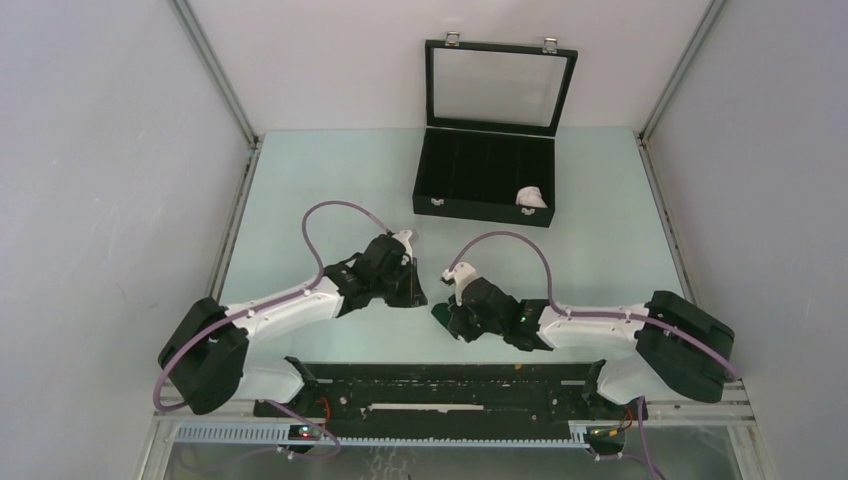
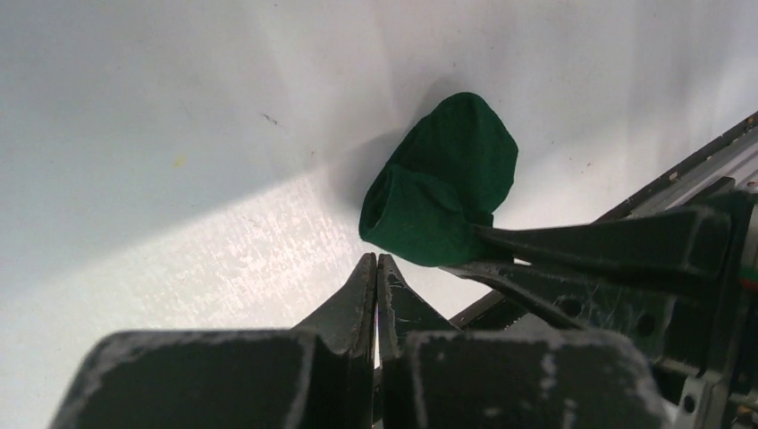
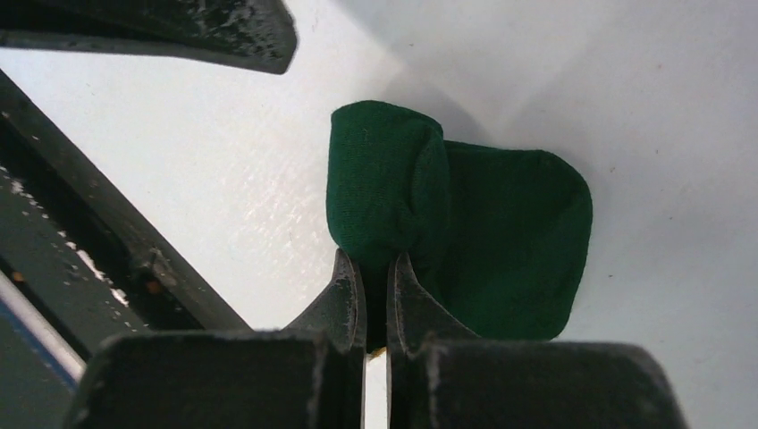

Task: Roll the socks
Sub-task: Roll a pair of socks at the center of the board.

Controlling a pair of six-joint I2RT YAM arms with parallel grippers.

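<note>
The green sock (image 3: 465,223) lies on the table (image 1: 330,190), well on the near side of the black case (image 1: 485,212). Your right claw (image 3: 375,268) is pinched tight on its rolled end. The roll points straight away from that claw, and the flat part spreads to the right. Your left claw (image 2: 376,268) is squeezed shut on nothing, just beside the sock. I think the roll must turn toward the flat part. There is bare table up to the case, where a white sock (image 1: 532,197) sits.
</note>
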